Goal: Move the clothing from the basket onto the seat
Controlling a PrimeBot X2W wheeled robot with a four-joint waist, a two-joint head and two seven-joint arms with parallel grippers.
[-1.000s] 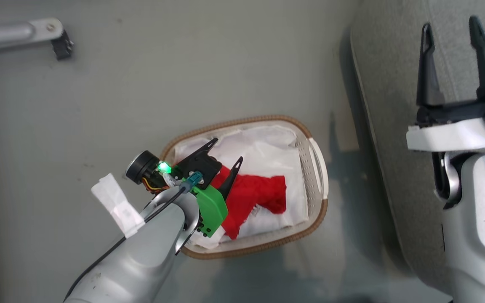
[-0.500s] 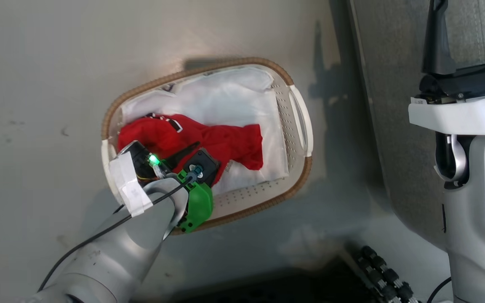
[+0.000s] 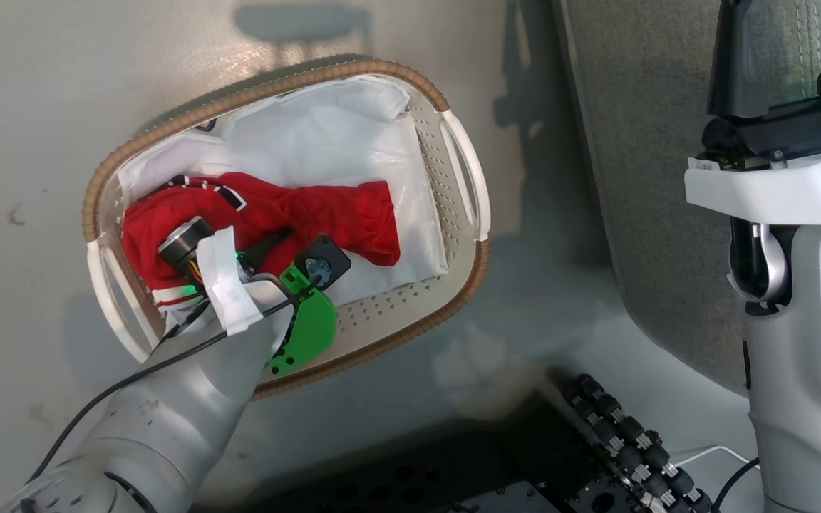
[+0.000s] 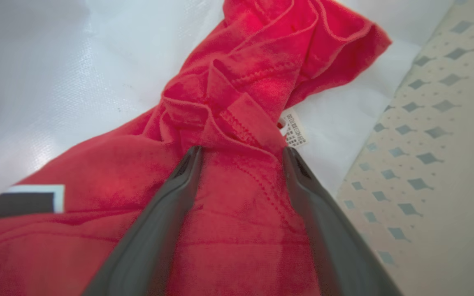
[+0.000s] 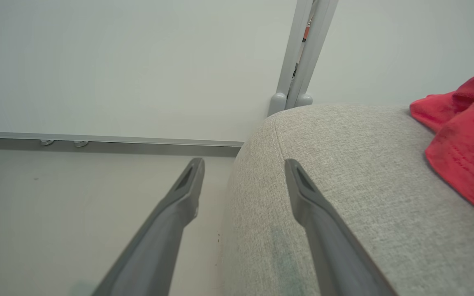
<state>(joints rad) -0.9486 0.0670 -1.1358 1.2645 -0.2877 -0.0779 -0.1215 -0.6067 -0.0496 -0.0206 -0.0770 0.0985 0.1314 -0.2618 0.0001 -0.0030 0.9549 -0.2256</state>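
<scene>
- Head view: oval white perforated plastic laundry basket with brown woven rim standing on pale grey floor, near the left edge of large grey woven-fabric sofa seat, with a strip of floor between.
- Inside laundry basket: white cloth liner covering the bottom; bright red soft fabric garment with black-and-white trim lying crumpled on the liner, from the handle end nearest the left arm to well past mid-basket.
- Position of left gripper, two long dark fingers: lowered into the laundry basket onto the red garment, close to the basket's near long wall.
- State of left gripper, left wrist view: spread wide, straddling a bunched fold of the red garment, both tips at the cloth surface, nothing pinched.
- Small white printed label at a hem of the red garment, just beside one fingertip; black patch with white border at that view's lower left; perforated basket wall along its right side.
- State of right gripper: spread wide, empty.
- Position of right gripper, right wrist view: held over the sofa seat's rounded corner, one finger above the floor, the other above the seat edge.
- Second bright red fabric piece lying on the sofa seat at the right edge of the right wrist view, apart from the right gripper.
- Grey metal post against pale wall behind the seat corner.
- Black roller-fitted base at the head view's lower edge.
</scene>
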